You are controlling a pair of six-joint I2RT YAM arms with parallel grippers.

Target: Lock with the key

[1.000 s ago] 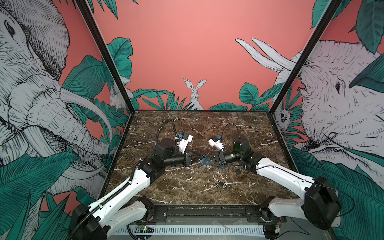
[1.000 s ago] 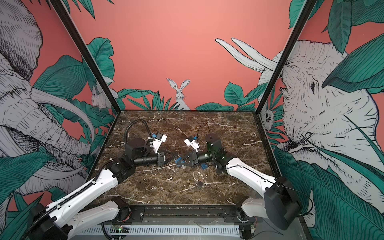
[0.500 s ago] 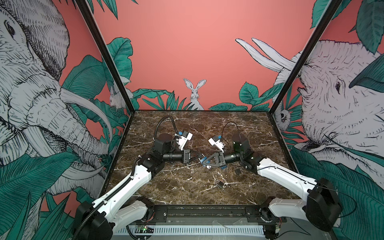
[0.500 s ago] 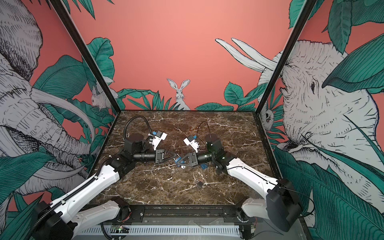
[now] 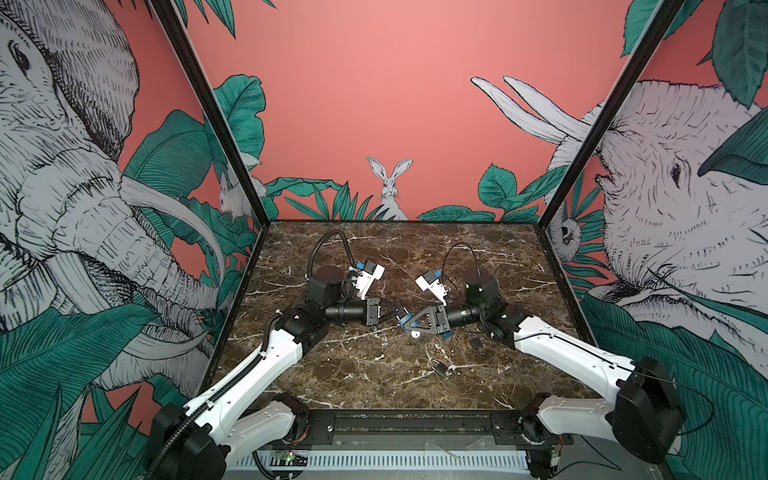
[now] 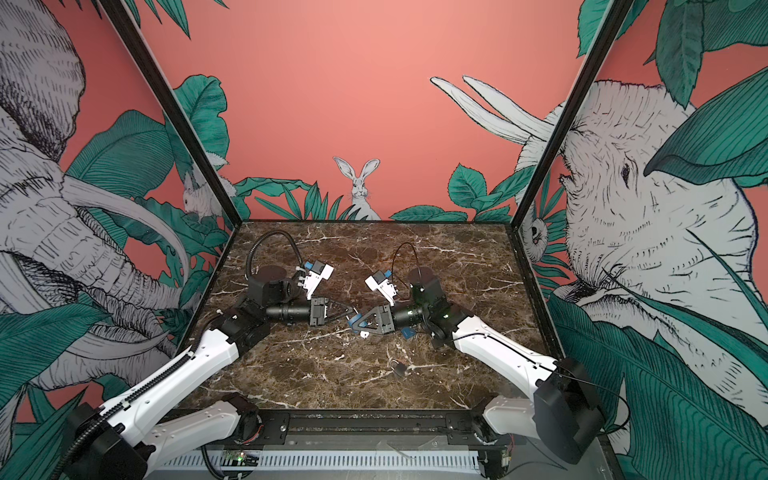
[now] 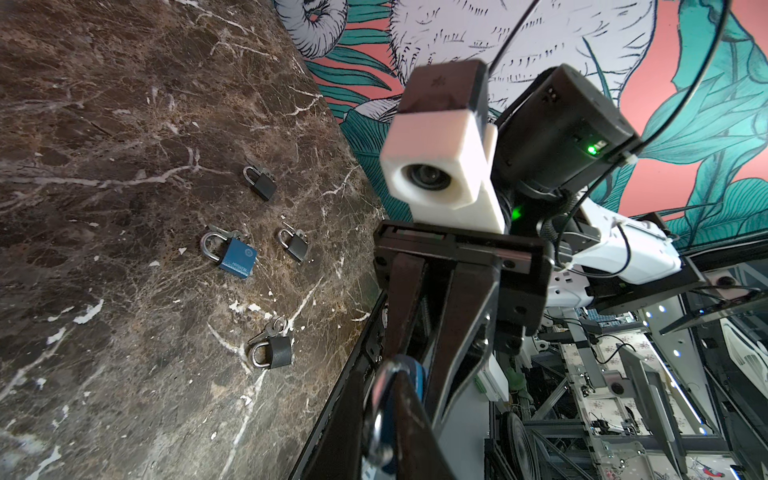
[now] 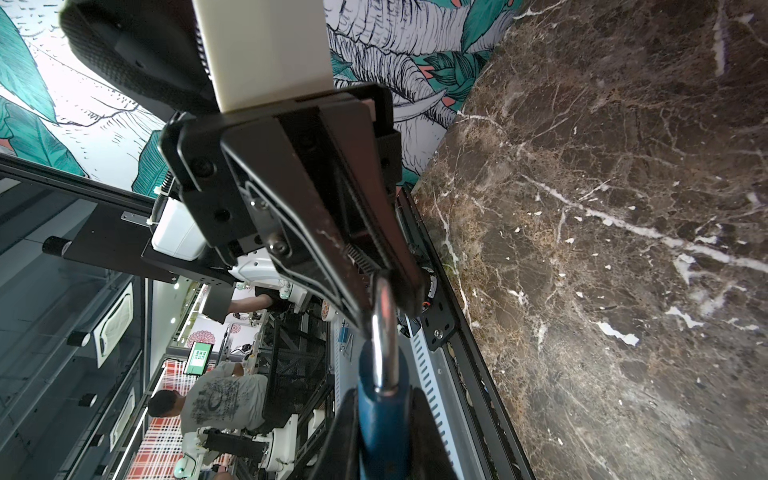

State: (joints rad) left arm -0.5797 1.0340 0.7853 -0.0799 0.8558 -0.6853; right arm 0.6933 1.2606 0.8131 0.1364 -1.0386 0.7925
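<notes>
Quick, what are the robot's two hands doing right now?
Left end effector: closed on the blue padlock's shackle.
Right end effector: closed on its body.

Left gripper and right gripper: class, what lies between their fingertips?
A blue padlock: the right gripper grips its body and the left gripper pinches its shackle. The right wrist view shows this best.

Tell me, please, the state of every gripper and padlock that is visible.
held padlock: in the air between both grippers; locked or not, unclear.
left gripper: shut on its shackle.
right gripper: shut on its blue body.
blue table padlock: lying flat, shackle looks closed.
black padlocks: lying flat, shackles look closed.
</notes>
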